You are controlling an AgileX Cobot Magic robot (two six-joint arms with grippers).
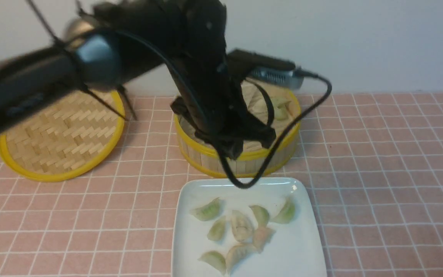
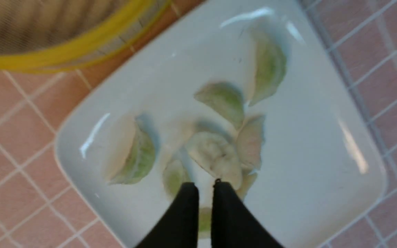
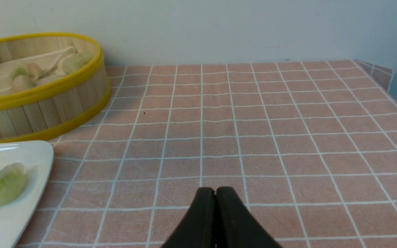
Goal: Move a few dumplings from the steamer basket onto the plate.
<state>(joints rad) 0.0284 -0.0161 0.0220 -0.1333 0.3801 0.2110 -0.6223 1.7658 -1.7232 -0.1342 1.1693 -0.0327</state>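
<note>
Left gripper point(image 2: 204, 186) pinched together, holding nothing, over the plate point(image 2: 322, 155) mid-frame, where dumplings point(image 2: 215, 155) lie. Steamer basket point(image 2: 64, 57) upper left: spread jaws before dipping in, pinch one dumpling gently.

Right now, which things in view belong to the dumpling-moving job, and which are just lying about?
Job:
steamer basket
dumplings inside it
plate
dumplings already on it

Lying about:
flat woven lid
pink checked tablecloth
</note>
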